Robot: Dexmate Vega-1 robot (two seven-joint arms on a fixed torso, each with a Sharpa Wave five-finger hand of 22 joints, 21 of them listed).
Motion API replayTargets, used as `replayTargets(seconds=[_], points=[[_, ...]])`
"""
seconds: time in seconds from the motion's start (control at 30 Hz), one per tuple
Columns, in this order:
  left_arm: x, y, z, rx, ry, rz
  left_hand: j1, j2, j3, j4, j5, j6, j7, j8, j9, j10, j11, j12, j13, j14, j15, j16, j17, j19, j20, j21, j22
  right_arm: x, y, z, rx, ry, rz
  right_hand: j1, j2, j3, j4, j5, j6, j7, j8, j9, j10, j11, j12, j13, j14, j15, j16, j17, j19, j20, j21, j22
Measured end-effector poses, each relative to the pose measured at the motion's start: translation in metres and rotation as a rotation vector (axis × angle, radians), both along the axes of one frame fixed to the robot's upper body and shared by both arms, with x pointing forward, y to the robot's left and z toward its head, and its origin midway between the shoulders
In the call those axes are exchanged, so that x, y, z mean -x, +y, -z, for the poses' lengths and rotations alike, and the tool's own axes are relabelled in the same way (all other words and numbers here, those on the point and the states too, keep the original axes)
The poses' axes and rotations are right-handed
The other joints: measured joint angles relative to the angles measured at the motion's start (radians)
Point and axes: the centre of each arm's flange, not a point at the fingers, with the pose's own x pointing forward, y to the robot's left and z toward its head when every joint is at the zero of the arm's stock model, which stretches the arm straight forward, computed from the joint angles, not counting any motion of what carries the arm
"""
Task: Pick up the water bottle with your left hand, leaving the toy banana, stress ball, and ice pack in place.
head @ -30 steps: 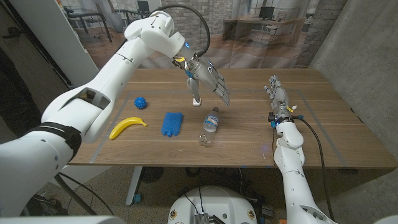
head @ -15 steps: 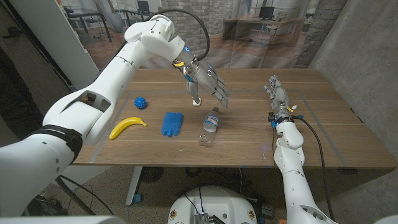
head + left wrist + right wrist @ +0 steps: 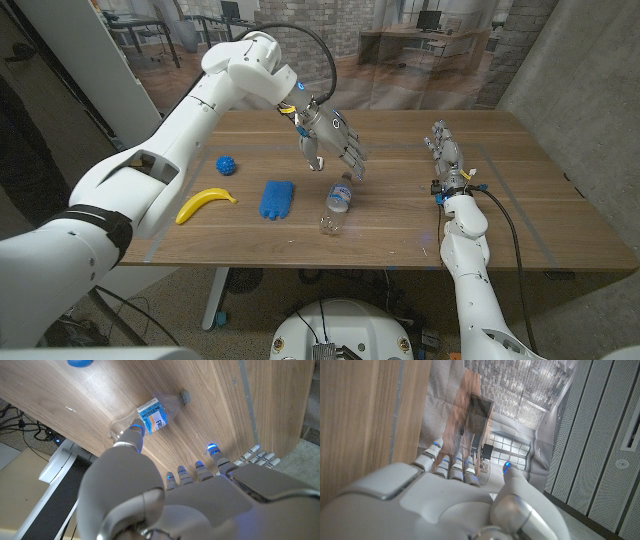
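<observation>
Head view: your left robot hand (image 3: 335, 146) hovers spread and empty just above the water bottle (image 3: 340, 194) lying on the desk (image 3: 400, 215); you're reaching; next, lower and wrap it, clear of the ice pack (image 3: 277, 199).

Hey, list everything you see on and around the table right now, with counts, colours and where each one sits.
water bottle: one, clear with a blue and white label, lying on its side mid-table, under the left hand
ice pack: one, blue, left of the bottle
toy banana: one, yellow, left of the ice pack near the front edge
stress ball: one, blue, behind the banana
table: one, brown wood
left hand: white and grey, fingers spread, above the bottle, holding nothing
right hand: white, on the table's right side, holding nothing
</observation>
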Motion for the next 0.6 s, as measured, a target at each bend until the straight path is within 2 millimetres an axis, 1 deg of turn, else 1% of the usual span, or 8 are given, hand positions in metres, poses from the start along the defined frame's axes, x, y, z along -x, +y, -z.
replayTargets(seconds=[0.1, 0.2, 0.27, 0.5, 0.53, 0.6], points=[[-0.002, 0.001, 0.002, -0.002, -0.001, -0.003, 0.004, 0.004, 0.0, 0.0, -0.003, 0.002, 0.002, 0.007, 0.0, 0.0, 0.0, 0.0, 0.0, 0.0, 0.0, 0.0, 0.0, 0.0, 0.0, 0.0, 0.0, -0.001, 0.0, 0.0, 0.0, 0.001, 0.0, 0.0, 0.0, 0.0, 0.0, 0.0, 0.0, 0.0, 0.0, 0.0, 0.0, 0.0, 0.0, 0.0, 0.0, 0.0, 0.0, 0.0, 0.0, 0.0, 0.0, 0.0], [-0.004, 0.002, 0.003, -0.003, -0.003, -0.008, 0.004, 0.004, 0.0, 0.0, -0.004, 0.002, 0.001, 0.007, 0.0, 0.0, 0.0, 0.0, 0.0, 0.0, 0.0, 0.0, 0.0, 0.0, 0.0, 0.0, 0.0, -0.001, 0.001, 0.0, 0.001, 0.002, -0.001, 0.0, 0.0, 0.0, 0.0, 0.0, 0.0, 0.0, 0.0, 0.0, 0.0, 0.0, 0.0, 0.0, 0.0, 0.0, 0.0, 0.0, 0.0, 0.0, 0.0, 0.0], [-0.005, 0.002, 0.005, -0.004, -0.005, -0.011, 0.007, 0.007, -0.008, 0.0, -0.004, 0.005, -0.002, 0.007, 0.0, 0.0, 0.0, 0.0, 0.0, 0.0, 0.0, 0.0, 0.0, -0.002, 0.002, 0.0, 0.0, -0.002, 0.001, 0.0, 0.001, 0.003, -0.002, 0.0, 0.0, 0.0, 0.0, 0.0, 0.0, 0.0, 0.0, 0.0, 0.0, 0.0, 0.0, 0.0, 0.0, 0.0, 0.0, 0.0, 0.0, 0.0, 0.0, 0.0], [-0.011, 0.004, 0.009, -0.009, -0.013, -0.02, 0.008, 0.008, -0.008, 0.0, -0.007, 0.008, 0.001, 0.011, 0.0, 0.0, 0.0, 0.0, 0.005, 0.0, 0.0, 0.0, 0.0, -0.006, 0.006, -0.007, 0.0, -0.003, 0.002, -0.001, 0.003, 0.004, -0.003, 0.0, 0.0, 0.0, 0.0, 0.0, 0.0, 0.0, 0.0, 0.0, 0.0, 0.0, 0.0, 0.0, 0.0, 0.0, 0.0, 0.0, 0.0, 0.0, 0.0, 0.0], [-0.011, 0.004, 0.01, -0.01, -0.013, -0.02, 0.013, 0.013, -0.008, 0.0, -0.007, 0.008, 0.001, 0.011, 0.0, 0.0, 0.0, 0.0, 0.005, 0.0, 0.0, 0.0, 0.0, -0.006, 0.006, -0.007, 0.0, -0.003, 0.002, -0.001, 0.003, 0.004, -0.003, 0.0, 0.0, 0.0, 0.0, 0.0, 0.0, 0.0, 0.0, 0.0, 0.0, 0.0, 0.0, 0.0, 0.0, 0.0, 0.0, 0.0, 0.0, 0.0, 0.0, 0.0], [-0.013, 0.005, 0.011, -0.011, -0.016, -0.022, 0.013, 0.013, -0.012, 0.004, -0.007, 0.008, 0.001, 0.015, 0.0, 0.0, 0.0, 0.0, 0.005, 0.0, 0.0, 0.0, 0.0, -0.006, 0.006, -0.011, 0.0, -0.004, 0.002, -0.001, 0.004, 0.005, -0.002, 0.0, 0.0, 0.0, 0.0, 0.0, 0.0, 0.0, 0.0, 0.0, 0.0, 0.0, 0.0, 0.0, 0.0, 0.0, 0.0, 0.0, 0.0, 0.0, 0.0, 0.0]])
